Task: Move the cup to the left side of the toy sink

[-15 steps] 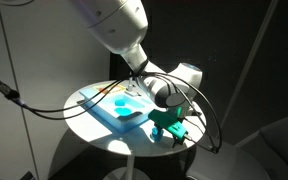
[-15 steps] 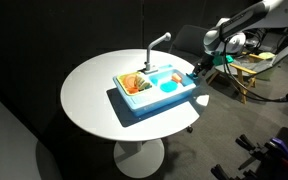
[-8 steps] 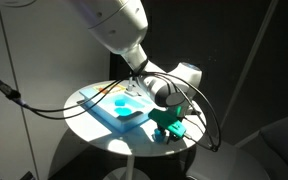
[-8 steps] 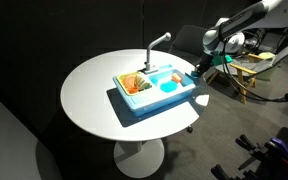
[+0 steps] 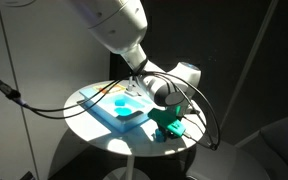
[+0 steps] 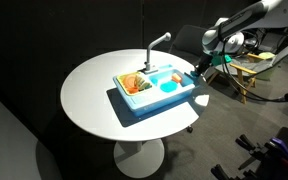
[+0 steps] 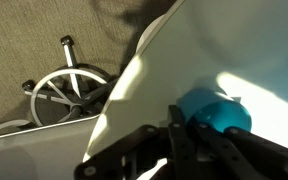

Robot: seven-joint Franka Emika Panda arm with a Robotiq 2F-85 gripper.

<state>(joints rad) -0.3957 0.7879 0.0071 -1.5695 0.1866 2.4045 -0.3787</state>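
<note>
In an exterior view the arm [image 5: 114, 25] comes down from the top and bends at the wrist, so that the gripper [image 5: 169, 127] points down at the near edge of the round white table [image 5: 84, 122]. It is just beside the toy sink [image 5: 124, 108]. Black cables loop around the wrist, and the jaws cannot be made out here.

In an exterior view from farther off, the arm [image 6: 246, 18] reaches in from the upper right. The gripper [image 6: 200, 68] is low at the end of the toy sink [image 6: 149, 108] away from its orange-white patch [image 6: 134, 83], with the faucet [image 6: 156, 42] well clear of it.

In the wrist view the gripper [image 7: 179, 118] has its jaws together over the table [image 7: 154, 90]. The cup [image 7: 216, 108] sits right at their tips. Its rim is pinched between them. Carpet and a wheeled metal frame [image 7: 69, 90] lie beyond the table's edge.
</note>
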